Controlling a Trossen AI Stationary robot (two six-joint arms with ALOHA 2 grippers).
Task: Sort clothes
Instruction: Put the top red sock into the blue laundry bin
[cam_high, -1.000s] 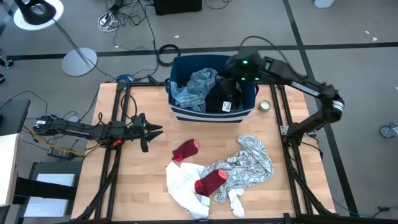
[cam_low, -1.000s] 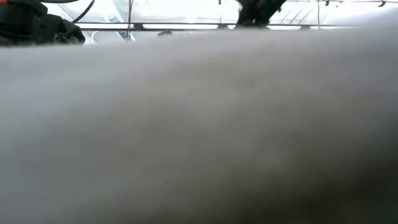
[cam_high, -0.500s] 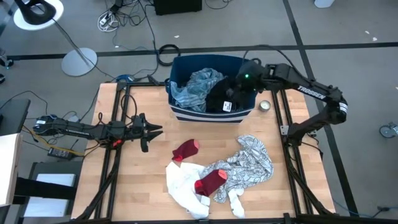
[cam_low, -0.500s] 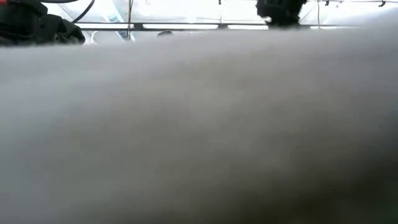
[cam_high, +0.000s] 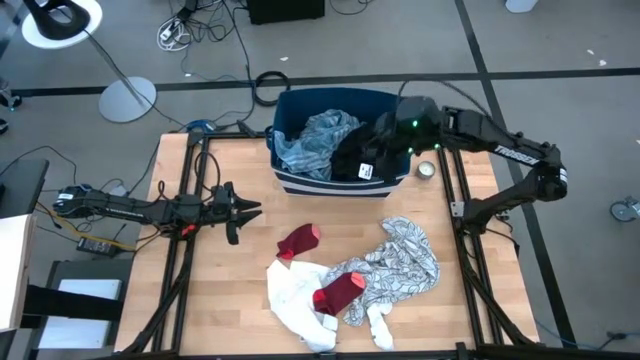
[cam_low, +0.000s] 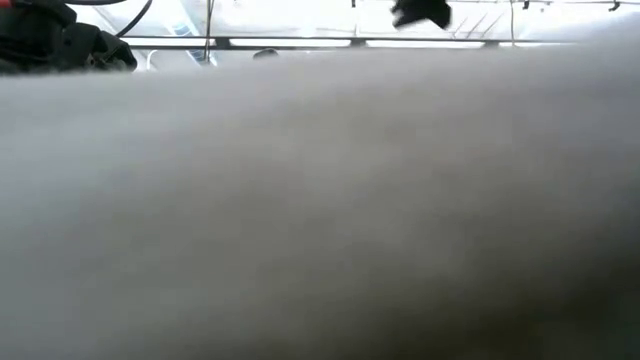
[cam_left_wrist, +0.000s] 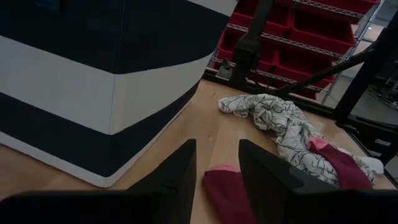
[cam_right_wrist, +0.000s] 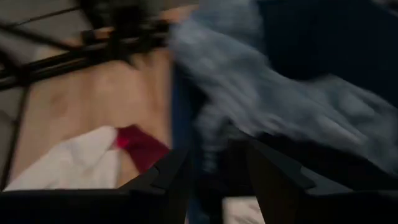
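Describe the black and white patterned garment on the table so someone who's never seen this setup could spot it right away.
Start at the dark blue striped bin at the table's far edge; the wooden tabletop in front of it holds a loose pile of clothes. The black-and-white patterned garment is the crumpled piece on that pile's right side. It alone carries a squiggly print; its neighbours are a plain white garment and two dark red pieces.

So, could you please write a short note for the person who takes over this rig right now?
Left gripper: open, empty, waiting above the table's left side.
Right gripper: open, nothing between its fingers, over the striped bin at its right end.
In the bin: a blue striped garment and a black garment.
On the table: two dark red socks, a white garment, a black-and-white patterned garment.
Left to do: sort those four.
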